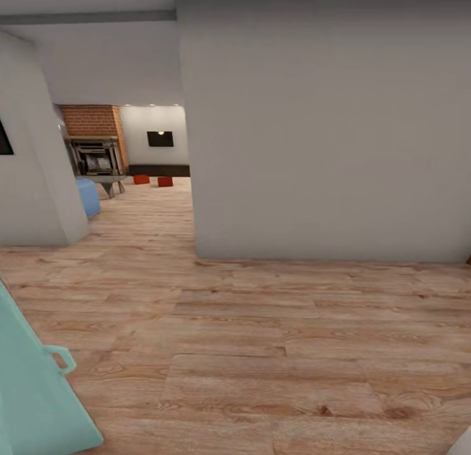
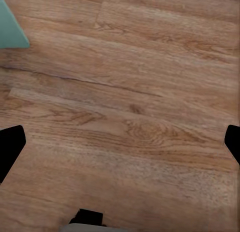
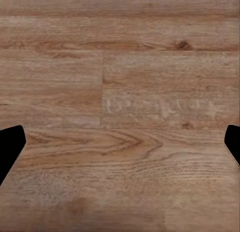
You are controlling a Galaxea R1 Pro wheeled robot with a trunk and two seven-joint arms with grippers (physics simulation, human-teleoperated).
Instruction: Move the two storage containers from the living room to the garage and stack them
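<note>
Left gripper (image 2: 120,142) pointed straight down, black fingertips (image 2: 11,147) spread wide to either edge. Right gripper (image 3: 120,142) likewise faced downward, fingertips (image 3: 10,147) equally far apart, nothing between.

Light wood plank floor (image 1: 261,350) throughout, grain and knots visible, running from foreground through the opening into the living room beyond. Far end, resting directly on the planks: two orange-red storage containers (image 1: 142,179) (image 1: 165,181), near each other but apart, in front of a long dark low cabinet (image 1: 159,170) at the back wall. Left of them, grey fireplace (image 1: 96,160) standing on the floor against the brick chimney; pale blue rounded object (image 1: 88,196) on the planks nearer the camera. Teal object (image 1: 33,383) on the floor at near left; its corner also over the planks (image 2: 125,117) in left wrist view. Bare planks (image 3: 120,112) in right wrist view.
</note>
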